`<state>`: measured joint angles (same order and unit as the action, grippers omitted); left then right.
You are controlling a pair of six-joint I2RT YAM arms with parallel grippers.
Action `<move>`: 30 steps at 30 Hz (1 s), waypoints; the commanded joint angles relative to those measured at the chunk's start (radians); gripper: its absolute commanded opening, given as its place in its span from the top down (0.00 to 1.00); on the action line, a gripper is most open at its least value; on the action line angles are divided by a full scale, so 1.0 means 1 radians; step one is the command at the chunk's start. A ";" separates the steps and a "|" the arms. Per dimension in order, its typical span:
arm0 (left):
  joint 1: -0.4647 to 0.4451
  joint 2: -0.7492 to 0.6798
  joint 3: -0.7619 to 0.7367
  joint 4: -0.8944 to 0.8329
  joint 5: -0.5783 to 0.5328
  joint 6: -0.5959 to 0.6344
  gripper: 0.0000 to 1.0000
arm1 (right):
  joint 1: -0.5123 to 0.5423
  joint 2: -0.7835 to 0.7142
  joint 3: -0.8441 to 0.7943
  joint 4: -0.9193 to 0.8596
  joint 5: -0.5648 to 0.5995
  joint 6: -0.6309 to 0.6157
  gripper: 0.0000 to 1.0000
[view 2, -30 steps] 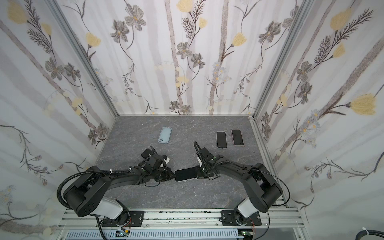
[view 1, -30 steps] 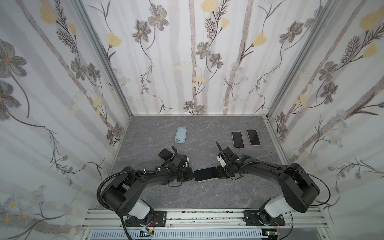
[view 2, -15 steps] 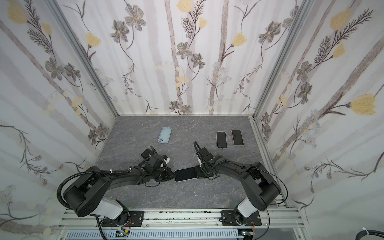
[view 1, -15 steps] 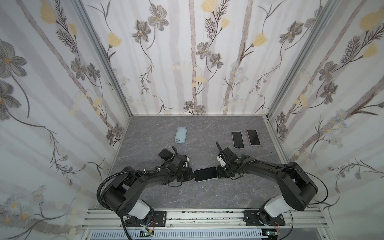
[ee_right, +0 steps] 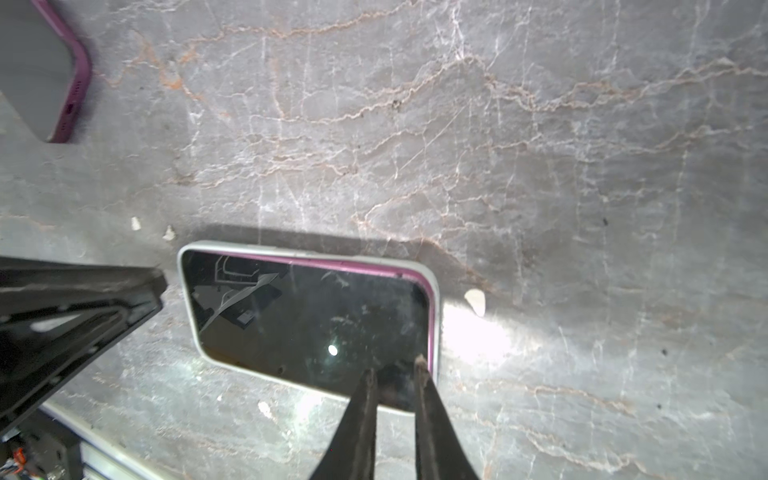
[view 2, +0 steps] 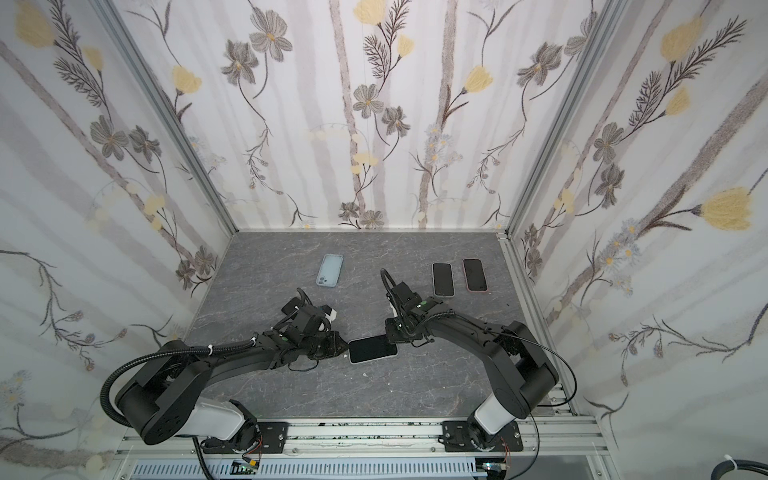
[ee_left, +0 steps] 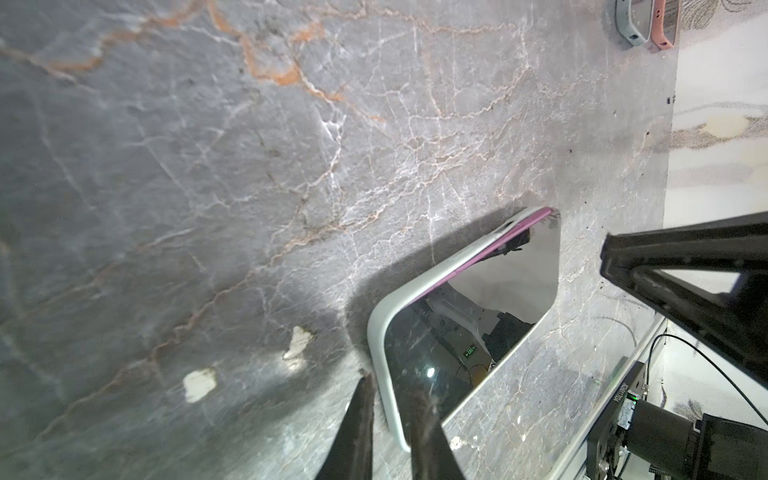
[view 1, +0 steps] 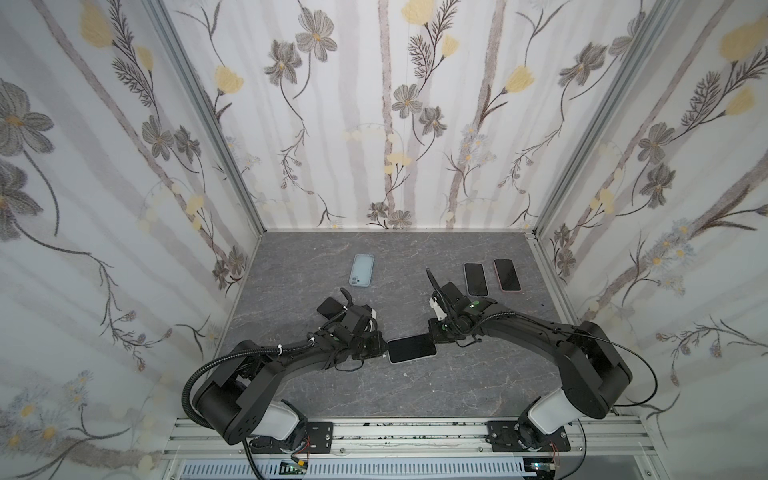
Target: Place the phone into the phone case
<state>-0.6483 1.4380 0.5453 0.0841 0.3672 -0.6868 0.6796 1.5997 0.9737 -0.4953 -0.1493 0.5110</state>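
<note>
The phone (view 1: 411, 349) (view 2: 372, 350) lies screen up at the middle front, in a white phone case (ee_left: 382, 332) whose rim (ee_right: 183, 266) frames it. A strip of the phone's pink edge shows along one long side (ee_right: 332, 266). My left gripper (view 1: 384, 347) (ee_left: 390, 382) is at the phone's left end, slightly open above the case's end rim, one finger outside and one over the screen. My right gripper (view 1: 432, 338) (ee_right: 394, 365) is at the right end. Its fingertips hover above the screen's corner, slightly apart, with nothing between them.
A light blue case (view 1: 361, 270) lies at the back left of the grey marble floor. Two dark phones (view 1: 475, 278) (view 1: 506, 274) lie side by side at the back right. Another dark phone (view 1: 330, 306) lies behind my left arm. Patterned walls close three sides.
The phone stays where it was, and the right arm has lifted a little. The right gripper's fingers have parted a little.
</note>
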 commanded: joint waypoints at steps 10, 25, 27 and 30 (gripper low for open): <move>0.000 0.027 0.002 0.015 0.002 0.004 0.83 | 0.000 0.107 0.080 -0.006 0.051 -0.023 0.84; 0.002 0.056 0.004 0.026 0.008 0.012 0.82 | -0.002 0.117 0.094 -0.056 0.097 -0.031 0.81; 0.000 0.061 0.006 0.026 0.010 0.013 0.83 | -0.002 0.118 0.092 -0.057 0.097 -0.031 0.81; 0.000 0.070 0.010 0.028 0.014 0.013 0.84 | -0.002 0.126 0.090 -0.057 0.088 -0.034 0.81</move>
<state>-0.6483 1.4998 0.5468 0.0998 0.3786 -0.6827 0.6785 1.7264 1.0657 -0.5377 -0.0719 0.4850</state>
